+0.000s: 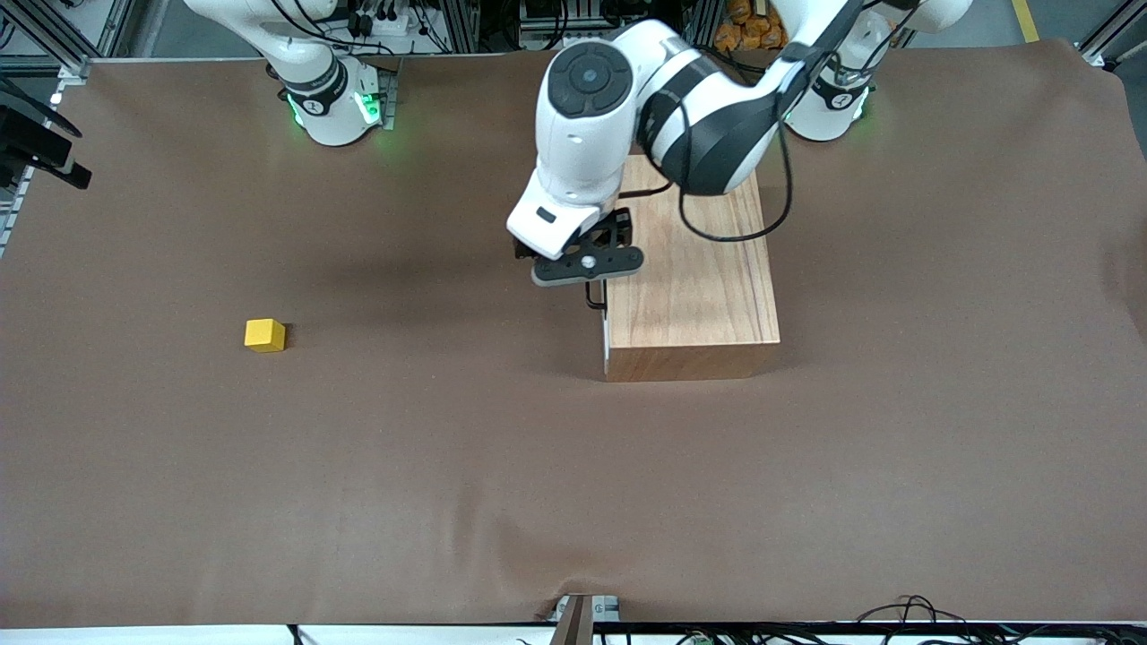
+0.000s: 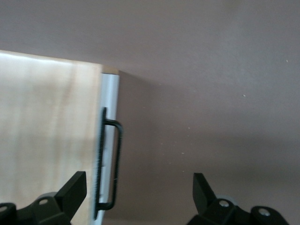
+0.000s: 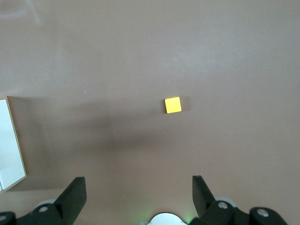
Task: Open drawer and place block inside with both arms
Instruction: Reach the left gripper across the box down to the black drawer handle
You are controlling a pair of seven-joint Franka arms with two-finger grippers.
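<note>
Drawer closed — left tool spread apart over handle; right tool apart too — next, drop and clamp.

Your left arm hides the wooden box's top end; handle half covered; right gripper at front view's left edge.

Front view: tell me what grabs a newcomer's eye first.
The left arm's big white wrist dominates the middle, its open end effector hanging over the black handle of the shut drawer in the light-wood box. The small yellow block sits alone on the brown table toward the right arm's end. The right end effector waits open above the table.
</note>
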